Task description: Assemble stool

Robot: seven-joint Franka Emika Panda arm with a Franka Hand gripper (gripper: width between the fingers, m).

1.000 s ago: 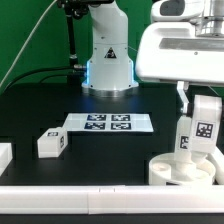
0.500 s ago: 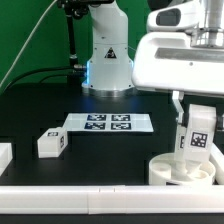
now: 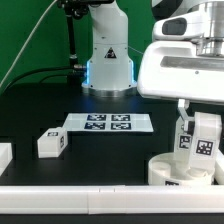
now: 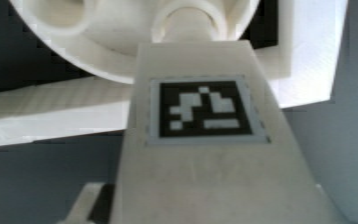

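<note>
My gripper is shut on a white stool leg with a black-and-white tag and holds it upright at the exterior view's right. The leg's lower end is at the round white seat, which lies on the black table near the front border. In the wrist view the held leg fills the middle, its tag facing the camera, with the seat beyond its far end. One finger shows beside the leg. A second loose leg lies on the table at the exterior view's left.
The marker board lies flat in the middle of the table. A white block sits at the left edge. A white border runs along the front. The robot base stands at the back.
My gripper has come down with the leg, bringing its lower end closer onto the seat. The loose leg and the marker board have not moved.
</note>
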